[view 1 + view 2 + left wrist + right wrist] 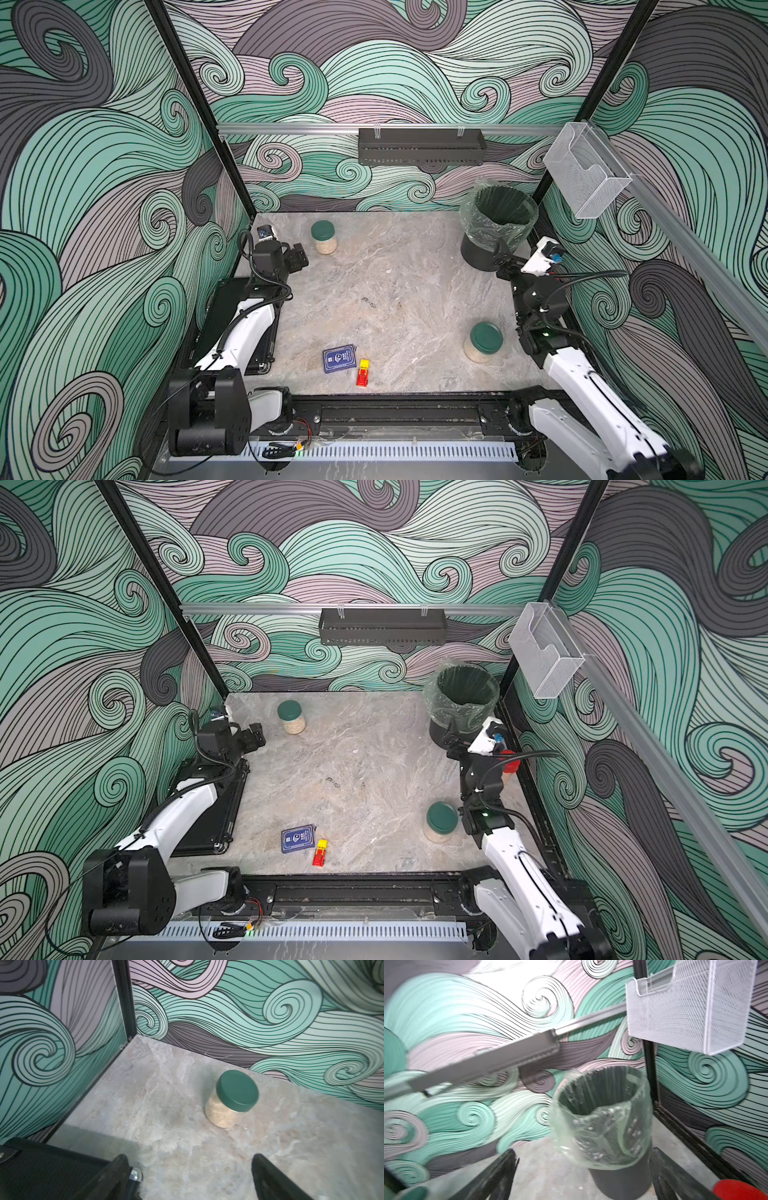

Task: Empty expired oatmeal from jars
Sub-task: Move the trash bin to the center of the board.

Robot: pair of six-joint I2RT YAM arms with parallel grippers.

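**Tabletop stock: oatmeal jars, lids on**

- Near edge: blue card box (340, 359), with a toy car (363, 372) just beside it.
- Near right: near jar (484, 343), upright, green lid on, beside the right arm.
- Behind that arm: red lid (510, 763), mostly hidden.
- Left gripper (190, 1157): jaws apart, empty, facing the far jar (230, 1099), which holds oatmeal (220, 1113).
- Right gripper (583, 1150): jaws apart, empty, facing the lined bin (478, 257) in the far right corner.
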